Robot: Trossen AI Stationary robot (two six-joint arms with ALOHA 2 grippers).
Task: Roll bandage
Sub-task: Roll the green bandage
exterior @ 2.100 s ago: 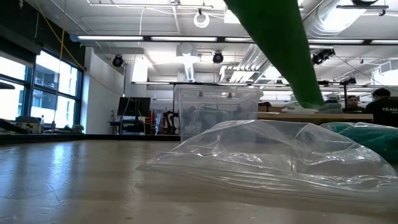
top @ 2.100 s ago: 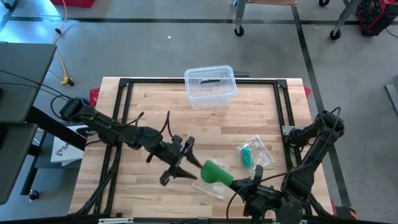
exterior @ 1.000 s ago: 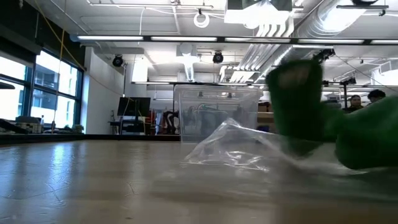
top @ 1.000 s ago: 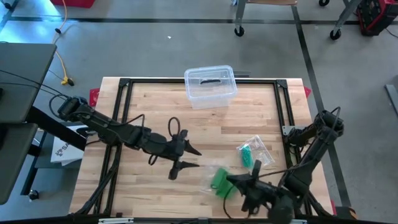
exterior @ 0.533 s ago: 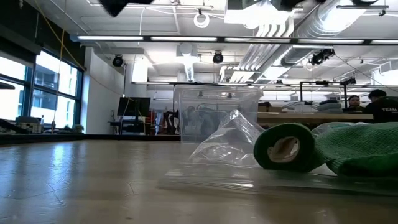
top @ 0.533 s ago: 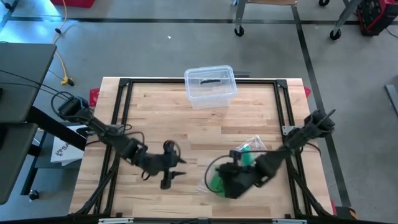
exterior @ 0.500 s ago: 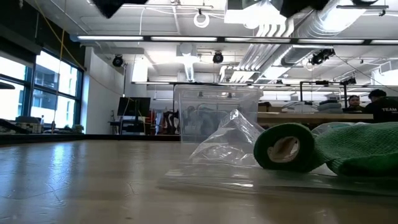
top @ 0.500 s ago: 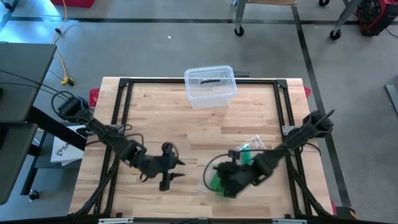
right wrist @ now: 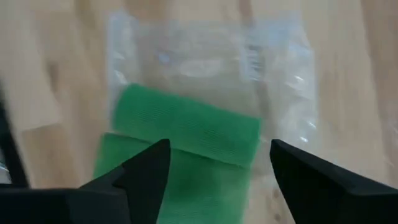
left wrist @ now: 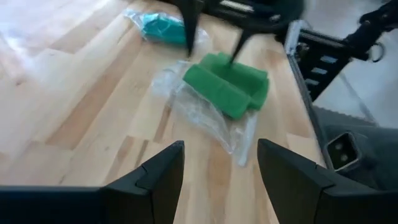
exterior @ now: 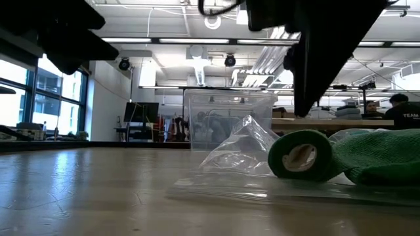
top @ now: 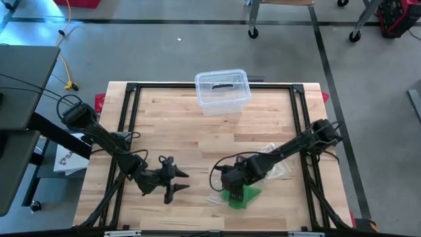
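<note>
The green bandage [top: 241, 196] lies near the table's front edge, partly on a clear plastic bag [top: 219, 197]. In the low view its rolled end [exterior: 301, 156] rests on its side on the bag [exterior: 239, 154], and the loose part [exterior: 377, 157] lies heaped beside it. My right gripper [top: 227, 184] is open and hangs just above the bandage [right wrist: 186, 137] with its fingers pointing down. My left gripper [top: 181, 182] is open and empty, to the left of the bandage [left wrist: 227, 87], facing it.
A second clear bag with a teal item [top: 271, 161] lies under my right arm and also shows in the left wrist view [left wrist: 158, 25]. A clear lidded box [top: 222, 91] stands at the table's far edge. Bare wood [top: 197, 131] lies between the box and the grippers.
The green bandage has come down onto the clear bag and lies still, its roll on its side. My right gripper has gone toward the table's left as its arm stretched out, and now stands over the bandage. My left gripper has drawn back toward the table's left and come lower.
</note>
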